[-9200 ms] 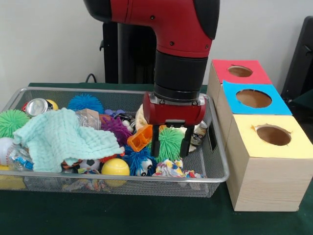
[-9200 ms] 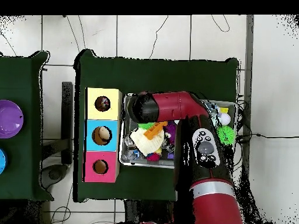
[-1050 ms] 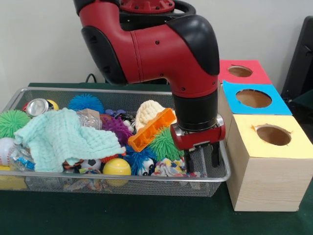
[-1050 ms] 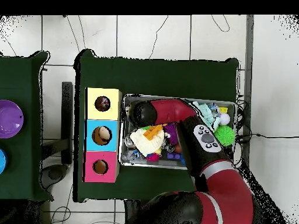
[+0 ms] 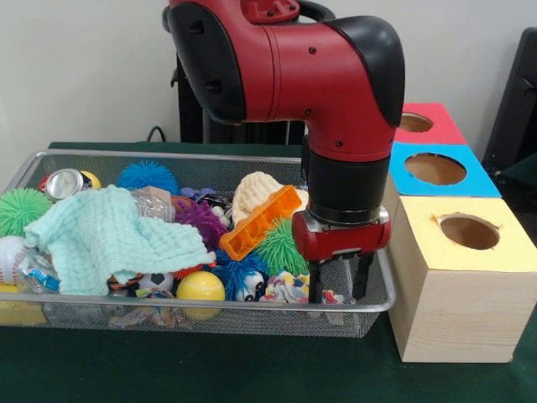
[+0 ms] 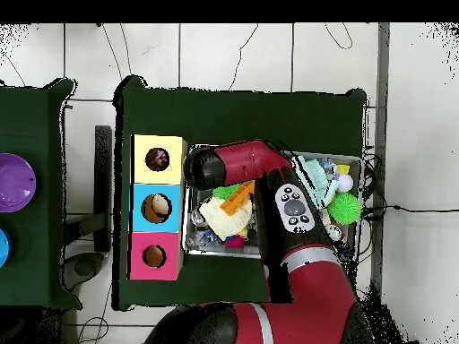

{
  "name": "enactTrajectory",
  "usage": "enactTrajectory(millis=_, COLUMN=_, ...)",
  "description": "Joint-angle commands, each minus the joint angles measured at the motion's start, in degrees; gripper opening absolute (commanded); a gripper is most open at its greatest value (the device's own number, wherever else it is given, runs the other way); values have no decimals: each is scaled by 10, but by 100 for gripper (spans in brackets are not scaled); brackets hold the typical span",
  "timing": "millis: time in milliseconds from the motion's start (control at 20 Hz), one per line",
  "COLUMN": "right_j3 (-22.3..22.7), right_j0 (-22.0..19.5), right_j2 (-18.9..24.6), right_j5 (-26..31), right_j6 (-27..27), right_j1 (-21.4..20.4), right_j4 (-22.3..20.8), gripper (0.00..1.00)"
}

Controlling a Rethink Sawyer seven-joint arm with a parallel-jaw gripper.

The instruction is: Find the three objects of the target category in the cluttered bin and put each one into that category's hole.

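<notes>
The wire mesh bin stands on the green table, full of toys; it also shows in the overhead view. My gripper points straight down into the bin's right end, its fingers apart with nothing clearly between them. One colour-printed white rag lies by the front rim, just left of the fingers. The other rags are hidden. The yellow-faced hole is in the nearest wooden box right of the bin, and also shows in the overhead view. In the overhead view the arm hides the gripper.
A mint-green waffle cloth covers the bin's left half. A cream knitted cloth, an orange toothed block, a yellow ball, spiky balls and a can lie around. The blue-faced hole and red-faced hole are behind the yellow.
</notes>
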Motion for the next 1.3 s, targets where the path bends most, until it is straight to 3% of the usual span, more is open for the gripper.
enactTrajectory(millis=50, right_j3=-30, right_j0=-1, right_j2=-40, right_j5=7, right_j6=46, right_j1=10, right_j4=-18, gripper=100)
enactTrajectory(millis=700, right_j3=-7, right_j0=-32, right_j2=10, right_j5=98, right_j6=-33, right_j1=50, right_j4=20, gripper=100)
enactTrajectory(millis=1300, right_j3=34, right_j0=-55, right_j2=19, right_j5=125, right_j6=-52, right_j1=34, right_j4=22, gripper=100)
